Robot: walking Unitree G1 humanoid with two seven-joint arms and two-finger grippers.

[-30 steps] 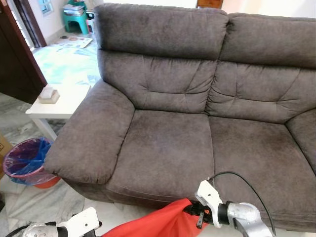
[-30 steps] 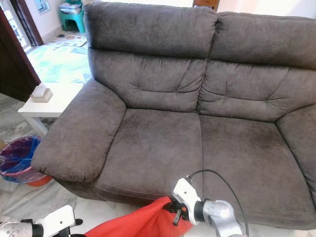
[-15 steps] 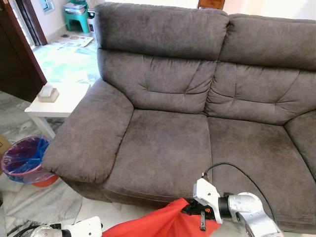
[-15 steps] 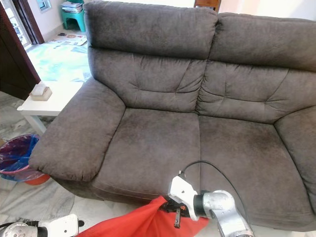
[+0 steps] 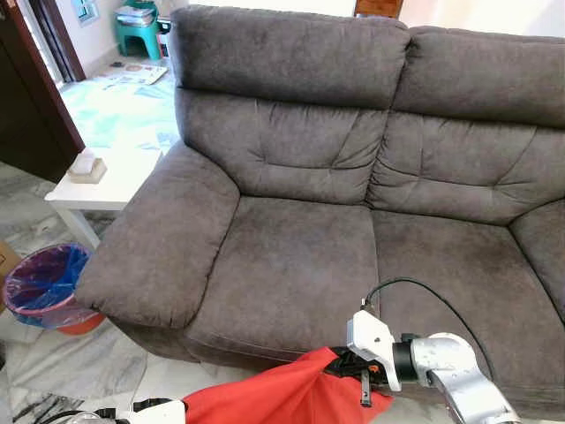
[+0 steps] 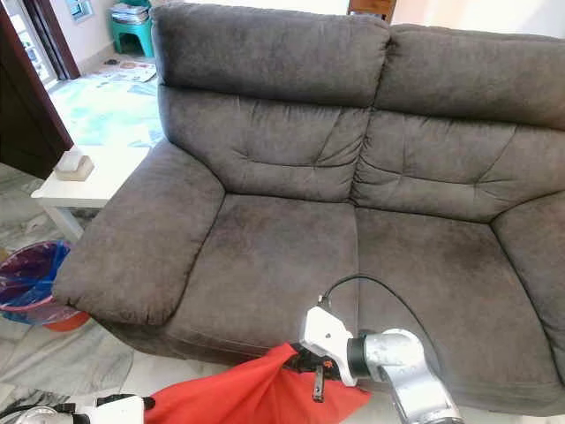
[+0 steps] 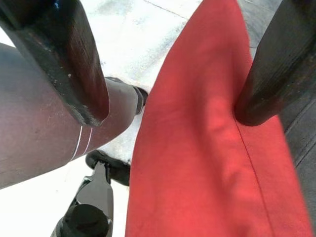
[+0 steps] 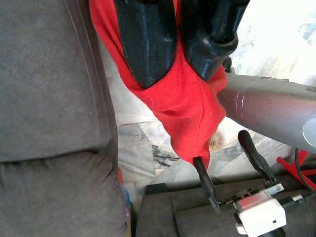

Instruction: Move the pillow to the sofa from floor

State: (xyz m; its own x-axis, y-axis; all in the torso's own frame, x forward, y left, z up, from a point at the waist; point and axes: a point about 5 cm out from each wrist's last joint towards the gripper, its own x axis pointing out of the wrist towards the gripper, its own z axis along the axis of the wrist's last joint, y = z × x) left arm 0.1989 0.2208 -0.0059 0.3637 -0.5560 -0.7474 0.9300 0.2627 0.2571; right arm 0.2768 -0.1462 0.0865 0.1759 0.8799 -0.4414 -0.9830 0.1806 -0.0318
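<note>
The red pillow (image 5: 265,399) hangs low before the front edge of the grey sofa (image 5: 291,265), above the marble floor. My right gripper (image 5: 351,367) is shut on the pillow's upper corner, and in the right wrist view the red cloth (image 8: 182,108) droops from its two close fingers. My left gripper (image 7: 168,114) is open at the pillow's lower end. One of its fingers (image 7: 276,69) presses into the red fabric, while the other stays off it. The sofa seat lies bare.
A white side table (image 5: 106,181) with a small box (image 5: 86,168) stands left of the sofa arm. A bin lined with a blue bag (image 5: 44,287) sits on the floor below it. A dark wooden door (image 5: 26,106) is far left.
My left wrist has sunk lower in the eye views. More of the red pillow shows, and the right gripper still holds its corner at the sofa's front edge.
</note>
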